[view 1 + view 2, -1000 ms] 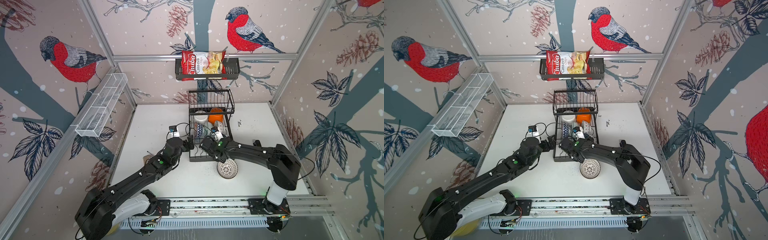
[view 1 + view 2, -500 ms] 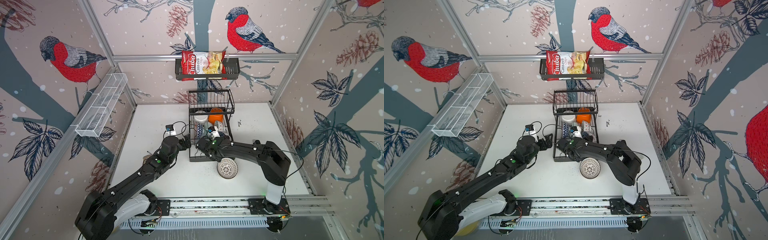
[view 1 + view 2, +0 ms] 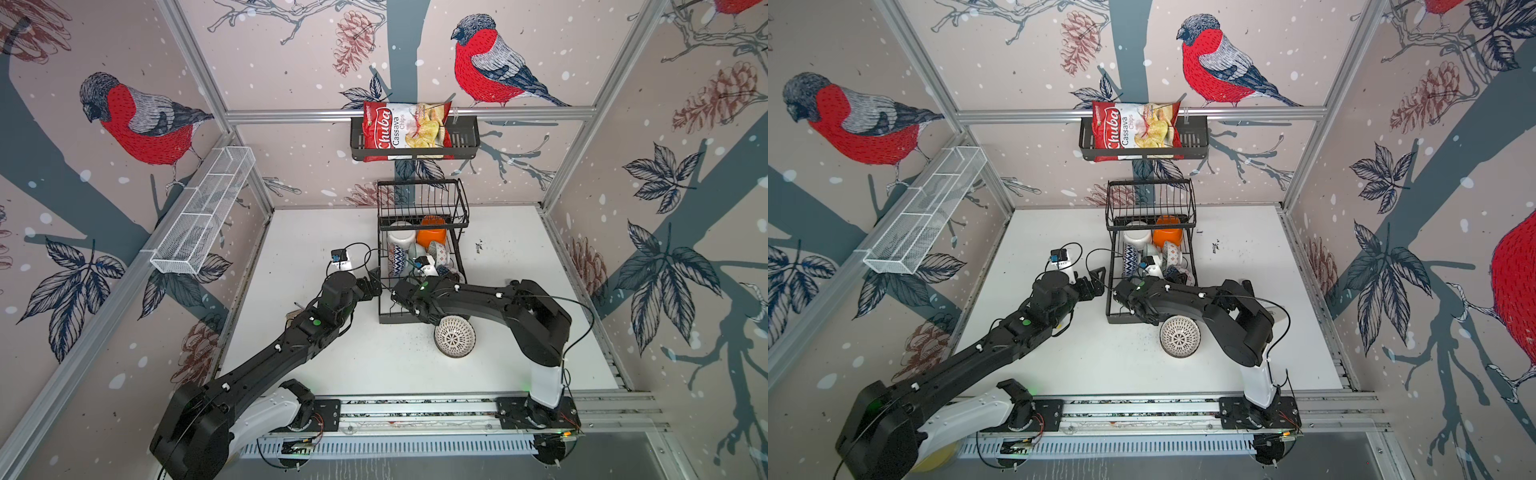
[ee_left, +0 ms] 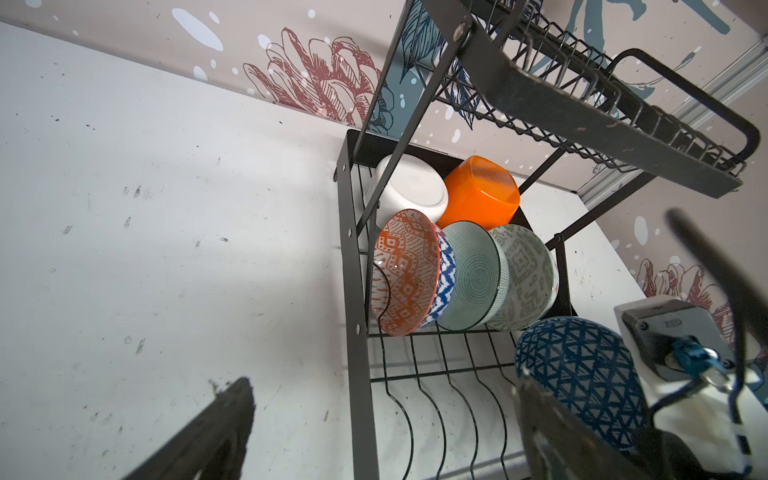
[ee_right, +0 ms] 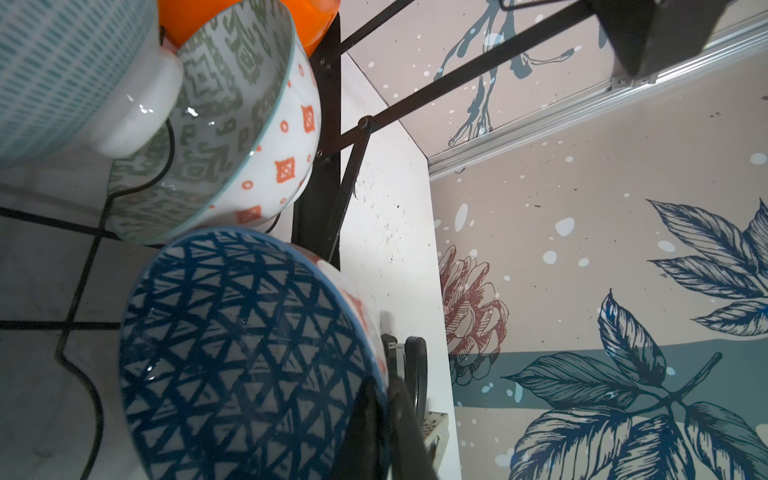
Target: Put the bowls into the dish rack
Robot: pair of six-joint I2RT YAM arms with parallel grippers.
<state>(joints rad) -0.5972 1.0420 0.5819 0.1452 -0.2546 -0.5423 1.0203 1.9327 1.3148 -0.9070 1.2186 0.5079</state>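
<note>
Toward 12 o'clock on the table [image 3: 374,365], in both top views, stands the dish rack [image 3: 395,320]. At the back of its lower tier are a white bowl [image 4: 411,195] and an orange bowl [image 4: 482,195]. Before them, three patterned bowls [image 4: 473,278] stand on edge, leaning together.

Right gripper [image 5: 384,399]: clamped on the rim of a blue bowl [image 5: 249,353], one finger inside, one outside. That bowl is tilted over the tier's 3 o'clock side, nearest the front. Whether it rests on the wires cannot be told.

Left gripper [image 4: 378,386]: jaws wide apart, empty, just beside the rack at 9 o'clock.

One lattice bowl [image 3: 455,336] lies on the table at the rack's 5 o'clock, outside it.
</note>
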